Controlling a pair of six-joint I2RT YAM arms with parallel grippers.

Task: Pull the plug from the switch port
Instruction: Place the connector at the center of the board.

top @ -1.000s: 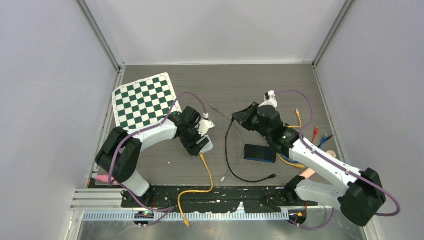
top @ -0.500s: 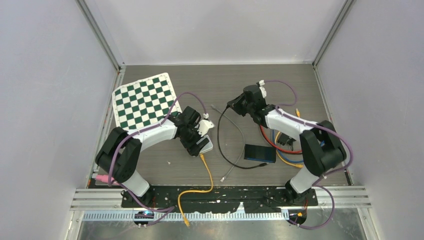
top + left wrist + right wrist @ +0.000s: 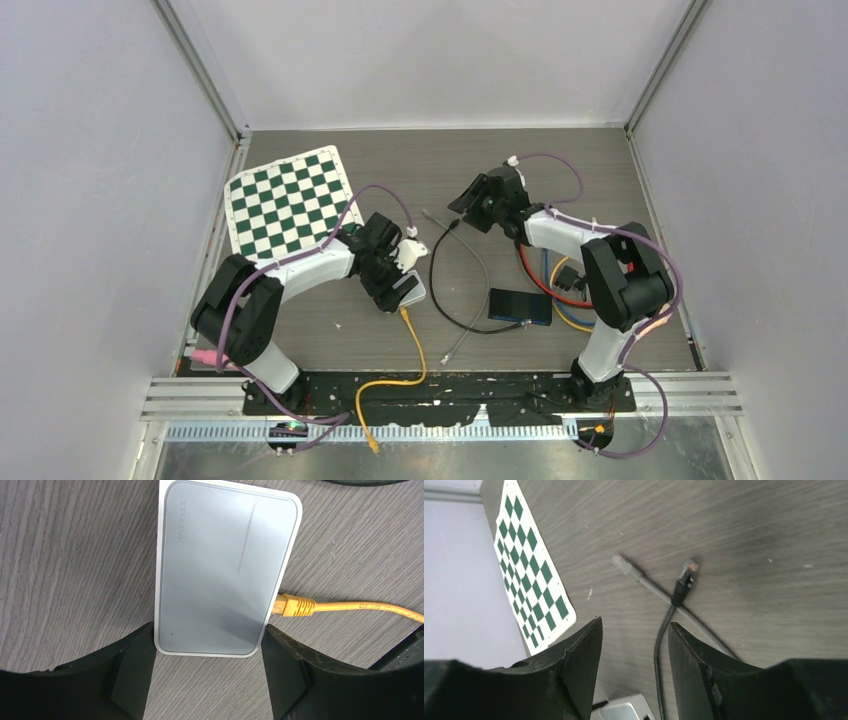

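Observation:
A white TP-Link switch (image 3: 225, 565) lies flat on the wood table. A yellow plug (image 3: 295, 605) sits in a port on its right side, and its yellow cable (image 3: 370, 607) runs off to the right. My left gripper (image 3: 207, 632) is shut on the switch's near end, one finger against each side. In the top view the switch (image 3: 412, 287) is left of centre, with the yellow cable (image 3: 420, 350) trailing toward the near edge. My right gripper (image 3: 468, 200) is open and empty at the far centre, above a black cable's plug (image 3: 685, 577).
A grey cable's plug (image 3: 621, 562) lies left of the black one. A green checkerboard (image 3: 288, 200) lies at the far left. A dark blue box (image 3: 520, 305) sits right of centre, with red, blue and yellow cables (image 3: 560, 290) beside it.
My right arm has come down at the far centre, and the black cable has shifted left. The left gripper and switch have not moved.

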